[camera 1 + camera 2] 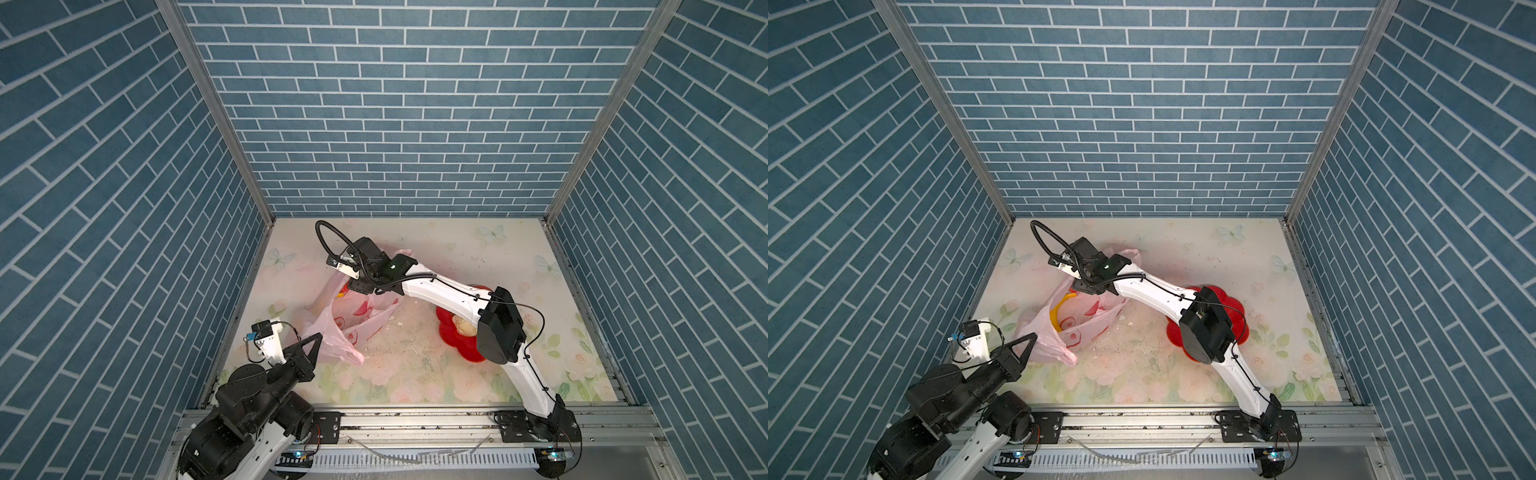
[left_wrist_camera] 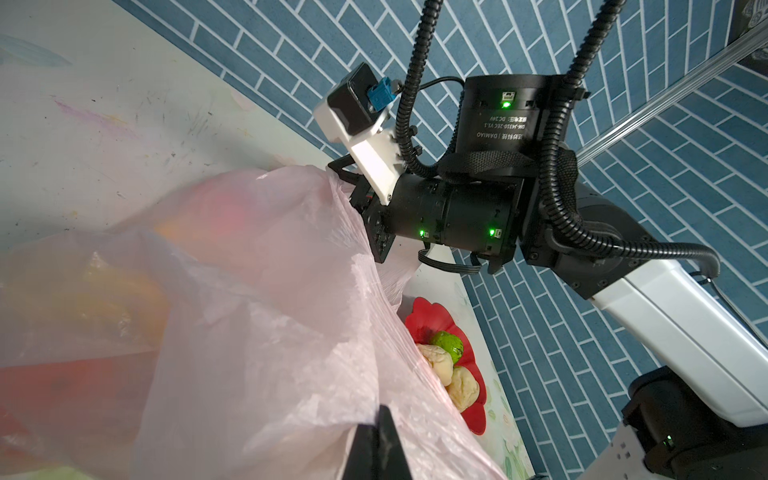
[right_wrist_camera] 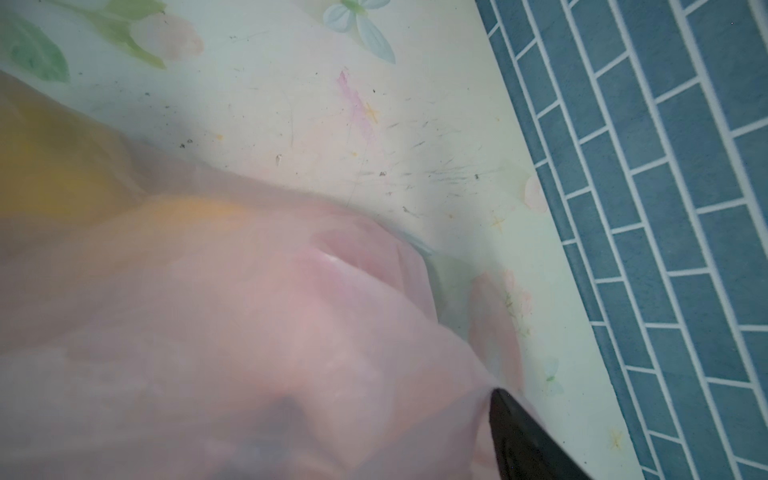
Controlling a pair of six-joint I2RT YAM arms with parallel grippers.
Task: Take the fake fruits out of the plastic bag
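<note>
Bag (image 1: 356, 320) sits pinched in the closed left end effector (image 1: 317, 335).

You've got a red flower-shaped plate (image 1: 465, 353) on the flowered table (image 1: 415, 374), pale crumbs (image 1: 392, 323) beside it and blue brick walls (image 1: 395, 124) around.

table (image 1: 457, 257) has a pale flowery print, kinda scuffed up. pink plastic bag (image 1: 332, 338) sits on its left side, red flower-shaped plate (image 1: 467, 354) further right, crumbs (image 1: 409, 347) scattered between them.
</note>
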